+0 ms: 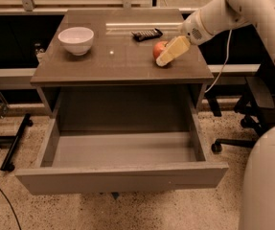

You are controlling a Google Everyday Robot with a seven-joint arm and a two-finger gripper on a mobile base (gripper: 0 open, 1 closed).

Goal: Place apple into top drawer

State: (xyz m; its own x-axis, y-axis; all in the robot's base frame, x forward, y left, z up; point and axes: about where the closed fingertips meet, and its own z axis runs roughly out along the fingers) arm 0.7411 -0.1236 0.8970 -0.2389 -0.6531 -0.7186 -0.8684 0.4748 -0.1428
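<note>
The red-orange apple [158, 49] sits on the brown cabinet top [103, 56], right of the middle, partly hidden behind my gripper. My gripper [164, 60], with pale yellow fingers, comes in from the upper right on the white arm [213, 18] and lies right against the apple's front right side, tips close to the cabinet top. The top drawer [122, 176] is pulled wide open below the cabinet top; its grey inside holds nothing.
A white bowl [76, 40] stands at the left of the cabinet top. A black flat object [146, 33] lies behind the apple. An office chair base [252, 123] stands to the right on the speckled floor. A black stand leg [15, 143] is at the left.
</note>
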